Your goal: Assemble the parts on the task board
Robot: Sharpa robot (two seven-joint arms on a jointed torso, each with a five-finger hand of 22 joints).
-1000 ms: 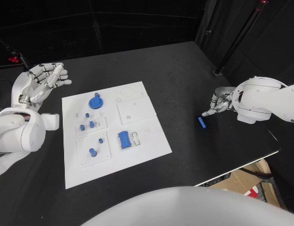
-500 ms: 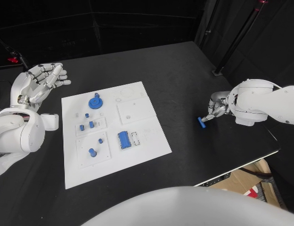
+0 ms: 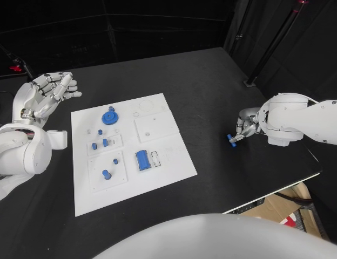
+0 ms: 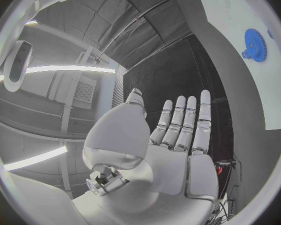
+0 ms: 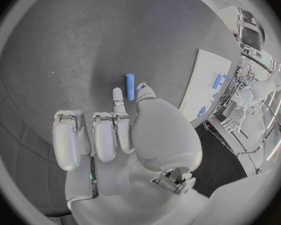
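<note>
The white task board lies mid-table and carries a blue gear, small blue pegs and a blue block. A loose blue peg lies on the black table to the board's right. My right hand is down at it. In the right wrist view a fingertip and the thumb stand either side of the near end of the blue peg. My left hand is raised off the board's far left corner, fingers straight and holding nothing. The left wrist view shows this left hand and the blue gear.
A dark pole stands past the table's far right corner. The table's right edge runs close behind my right arm. The task board appears at a distance in the right wrist view.
My right hand has moved down and toward the board onto the loose peg, and its fingertips are now either side of it. The peg now looks shorter. My left hand has not moved.
</note>
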